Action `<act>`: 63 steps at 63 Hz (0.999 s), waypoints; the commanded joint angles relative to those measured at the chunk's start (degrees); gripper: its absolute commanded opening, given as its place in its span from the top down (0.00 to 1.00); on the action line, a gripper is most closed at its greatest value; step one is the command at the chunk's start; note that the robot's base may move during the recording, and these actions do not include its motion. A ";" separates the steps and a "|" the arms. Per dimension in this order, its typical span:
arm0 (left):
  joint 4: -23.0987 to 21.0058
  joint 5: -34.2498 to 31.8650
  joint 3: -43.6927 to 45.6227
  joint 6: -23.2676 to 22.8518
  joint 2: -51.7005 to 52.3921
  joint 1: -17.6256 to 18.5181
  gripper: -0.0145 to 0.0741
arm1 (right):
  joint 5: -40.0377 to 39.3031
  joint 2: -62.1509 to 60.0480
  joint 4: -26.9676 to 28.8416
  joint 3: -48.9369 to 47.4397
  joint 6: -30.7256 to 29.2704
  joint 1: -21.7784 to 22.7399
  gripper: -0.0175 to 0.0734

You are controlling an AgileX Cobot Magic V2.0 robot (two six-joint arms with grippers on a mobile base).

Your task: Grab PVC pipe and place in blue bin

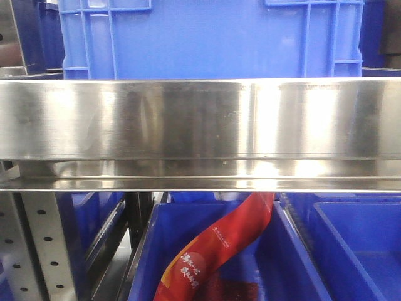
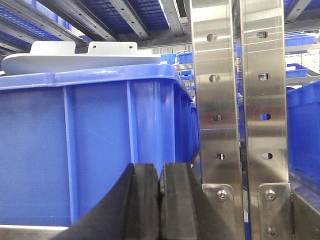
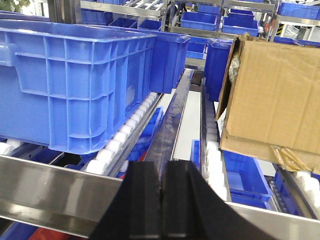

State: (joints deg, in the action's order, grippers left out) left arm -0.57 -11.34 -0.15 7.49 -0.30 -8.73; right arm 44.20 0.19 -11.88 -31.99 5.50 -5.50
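Both claws pressed closed and empty at the shelving, with no pipe in sight.

The left gripper (image 2: 160,186) has its 2 black pads pressed together with nothing between them, facing the side wall of a blue bin (image 2: 95,145) beside 2 perforated steel posts (image 2: 216,100). The right gripper (image 3: 163,192) is likewise closed on nothing, hanging over the front steel rail (image 3: 45,187) of a roller shelf, where a blue crate (image 3: 70,80) sits at the left edge and a cardboard box (image 3: 272,95) at the right. From the front, a steel shelf beam (image 1: 200,119) crosses the view, and a red packet (image 1: 219,248) lies in a lower bin (image 1: 282,263). I cannot find the PVC pipe in any view.
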 commanded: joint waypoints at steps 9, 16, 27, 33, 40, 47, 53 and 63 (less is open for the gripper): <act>-0.38 -0.49 0.15 -0.18 0.30 -0.29 0.96 | -1.41 -0.19 -0.58 0.15 0.00 0.26 0.99; -0.38 -0.49 0.15 -0.18 0.30 -0.29 0.96 | -1.41 -0.19 -0.58 0.15 0.00 0.26 0.99; -0.38 -0.49 0.15 -0.18 0.30 -0.29 0.96 | -1.41 -0.19 -0.58 0.15 0.00 0.26 0.99; -0.38 -0.49 0.15 -0.18 0.30 -0.29 0.96 | -1.41 -0.19 -0.58 0.15 0.00 0.26 0.99; -0.38 -0.49 0.15 -0.18 0.30 -0.29 0.96 | -1.41 -0.19 -0.58 0.15 0.00 0.26 0.99; -0.38 -0.49 0.15 -0.18 0.30 -0.29 0.96 | -1.41 -0.19 -0.58 0.15 0.00 0.26 0.99; -0.38 -0.49 0.15 -0.18 0.30 -0.29 0.96 | -1.41 -0.19 -0.58 0.15 0.00 0.26 0.99; -0.38 -0.49 0.15 -0.18 0.30 -0.29 0.96 | -1.41 -0.19 -0.58 0.15 0.00 0.26 0.99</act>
State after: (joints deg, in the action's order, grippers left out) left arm -0.57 -11.31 -0.15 7.49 -0.30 -8.73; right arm 44.20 0.19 -11.88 -31.99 5.50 -5.50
